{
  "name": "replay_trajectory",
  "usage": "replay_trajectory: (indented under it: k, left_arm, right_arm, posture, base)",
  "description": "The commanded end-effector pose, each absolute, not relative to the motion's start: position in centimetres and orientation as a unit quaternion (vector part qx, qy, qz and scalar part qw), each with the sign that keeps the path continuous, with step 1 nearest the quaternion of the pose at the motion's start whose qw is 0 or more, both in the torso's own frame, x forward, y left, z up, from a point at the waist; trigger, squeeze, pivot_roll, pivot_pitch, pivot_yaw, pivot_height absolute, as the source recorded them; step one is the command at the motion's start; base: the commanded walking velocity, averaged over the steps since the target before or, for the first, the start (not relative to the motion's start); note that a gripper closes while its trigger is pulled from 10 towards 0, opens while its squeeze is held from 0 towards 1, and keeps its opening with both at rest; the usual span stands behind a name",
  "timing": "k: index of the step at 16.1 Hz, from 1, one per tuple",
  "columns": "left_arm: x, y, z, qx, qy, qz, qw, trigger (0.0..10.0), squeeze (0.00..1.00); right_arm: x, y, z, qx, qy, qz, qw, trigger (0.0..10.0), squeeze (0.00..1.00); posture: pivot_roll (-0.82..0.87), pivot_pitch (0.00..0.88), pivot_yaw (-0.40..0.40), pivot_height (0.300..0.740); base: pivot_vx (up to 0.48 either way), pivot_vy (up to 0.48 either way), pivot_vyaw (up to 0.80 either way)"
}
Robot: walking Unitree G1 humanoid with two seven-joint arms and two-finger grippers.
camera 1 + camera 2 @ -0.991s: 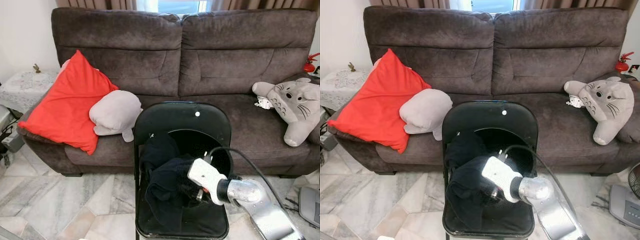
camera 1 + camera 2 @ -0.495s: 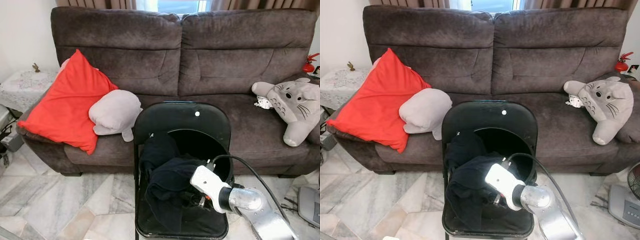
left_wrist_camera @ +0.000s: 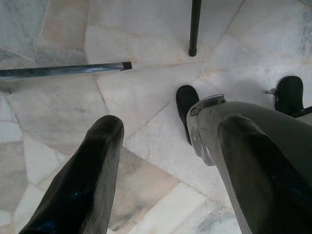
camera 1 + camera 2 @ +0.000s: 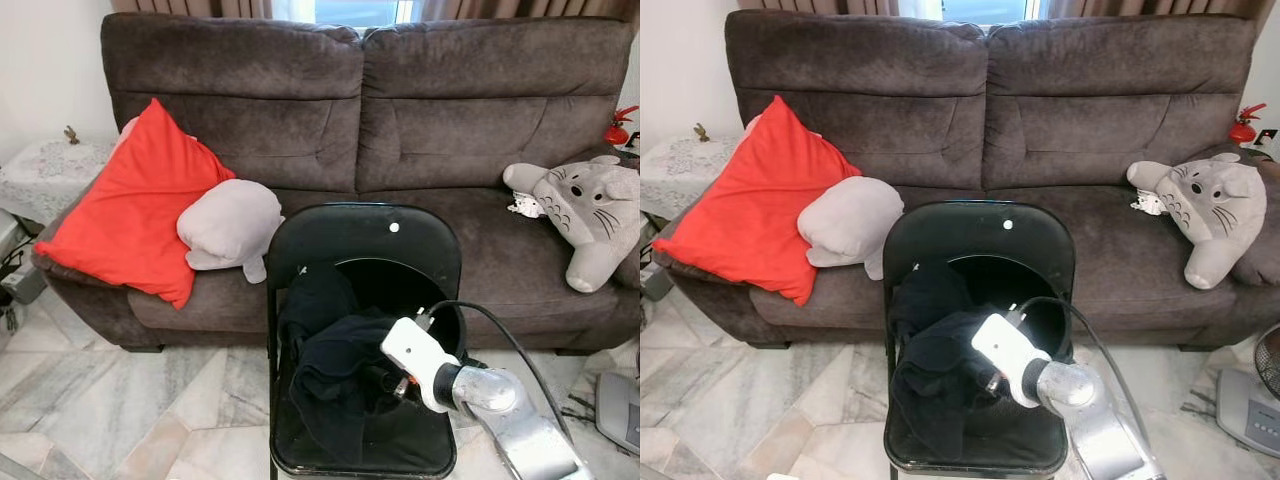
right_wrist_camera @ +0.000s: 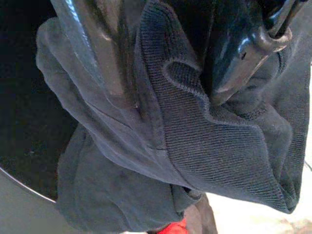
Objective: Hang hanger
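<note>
Garment: dark navy ribbed knit garment (image 4: 335,360), heaped on black folding chair (image 4: 365,235) seat.
Right pincer (image 4: 385,378): buried in the cloth, fingers (image 5: 243,53) open around a fold.
Left pincer (image 3: 163,161): spread wide above marble floor (image 3: 146,34).
Behind: brown sofa (image 4: 400,120).

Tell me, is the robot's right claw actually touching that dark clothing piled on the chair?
Touching. In the right wrist view, the right gripper has its black fingers pressed into the ribbed folds of the dark garment, fabric bunched between them.

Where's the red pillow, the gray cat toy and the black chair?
red pillow (image 4: 135,205), left eye view, middle of its cover.
gray cat toy (image 4: 590,215), left eye view, on its face.
black chair (image 4: 365,233), left eye view, on the backrest.
</note>
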State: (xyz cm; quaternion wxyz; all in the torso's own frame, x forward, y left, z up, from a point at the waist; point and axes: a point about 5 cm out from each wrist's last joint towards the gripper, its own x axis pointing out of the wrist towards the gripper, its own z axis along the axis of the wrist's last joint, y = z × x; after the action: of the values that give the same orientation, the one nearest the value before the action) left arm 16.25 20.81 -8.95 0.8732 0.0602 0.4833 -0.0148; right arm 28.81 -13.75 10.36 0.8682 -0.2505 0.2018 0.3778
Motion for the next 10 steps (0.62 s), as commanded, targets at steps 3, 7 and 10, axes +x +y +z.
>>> replay_trajectory:
  k: [3, 7, 10]
  left_arm:
    - [15.2, 21.1, -9.4, 0.071, 0.501, -0.019, 0.862, 10.0, 0.0]
    - [14.9, 21.6, -9.4, 0.073, 0.503, -0.017, 0.861, 10.0, 0.0]
    - [15.0, 21.8, -9.3, 0.074, 0.502, -0.016, 0.862, 10.0, 0.0]
  right_arm:
    - [28.2, -13.4, 9.3, -0.243, 0.216, 0.403, 0.856, 10.0, 0.0]
    - [29.8, -13.8, 9.2, -0.245, 0.208, 0.358, 0.877, 10.0, 0.0]
    - [30.2, -13.6, 8.9, -0.239, 0.204, 0.354, 0.881, 10.0, 0.0]
  posture:
    - [0.0, 0.091, 0.045, 0.74]
    - [0.01, 0.095, 0.049, 0.74]
    - [0.01, 0.094, 0.048, 0.74]
  base:
    - [0.0, 0.0, 0.0]
    - [0.0, 0.0, 0.0]
    - [0.0, 0.0, 0.0]
